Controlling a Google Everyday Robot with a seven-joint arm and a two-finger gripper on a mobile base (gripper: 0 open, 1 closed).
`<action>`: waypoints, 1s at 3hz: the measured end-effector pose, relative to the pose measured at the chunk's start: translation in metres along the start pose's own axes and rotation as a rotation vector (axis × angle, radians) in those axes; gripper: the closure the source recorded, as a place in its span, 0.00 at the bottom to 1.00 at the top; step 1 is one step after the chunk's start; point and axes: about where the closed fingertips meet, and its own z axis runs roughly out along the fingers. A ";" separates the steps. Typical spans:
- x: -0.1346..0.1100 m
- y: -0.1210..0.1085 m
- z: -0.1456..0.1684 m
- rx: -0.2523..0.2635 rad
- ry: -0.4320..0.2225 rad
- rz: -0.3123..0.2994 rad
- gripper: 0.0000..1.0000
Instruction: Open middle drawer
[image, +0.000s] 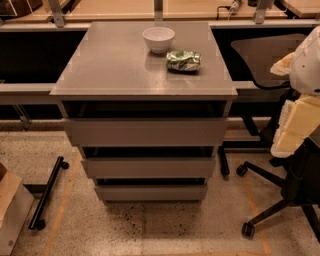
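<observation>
A grey cabinet (115, 65) stands in the middle of the camera view with three handleless drawers stacked in its front. The middle drawer (148, 168) has a flat front of medium height and sits pushed in, with a dark gap above it. The taller top drawer (145, 132) is above it and the thinnest drawer (150, 192) below. My arm's white casing (300, 100) shows at the right edge, well to the right of the drawers and apart from them. My gripper is in view there too, with its cream finger pads.
A white bowl (158, 39) and a crumpled green packet (183, 60) lie on the cabinet top. A black office chair (280, 200) stands at the right beside my arm. A black wheeled bar (47, 192) and a cardboard box (10, 210) are on the floor at the left.
</observation>
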 end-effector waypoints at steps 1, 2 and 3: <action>0.007 -0.004 0.034 0.017 -0.007 0.022 0.00; 0.006 -0.006 0.037 0.030 -0.013 0.022 0.00; 0.010 -0.002 0.046 0.006 -0.015 0.057 0.00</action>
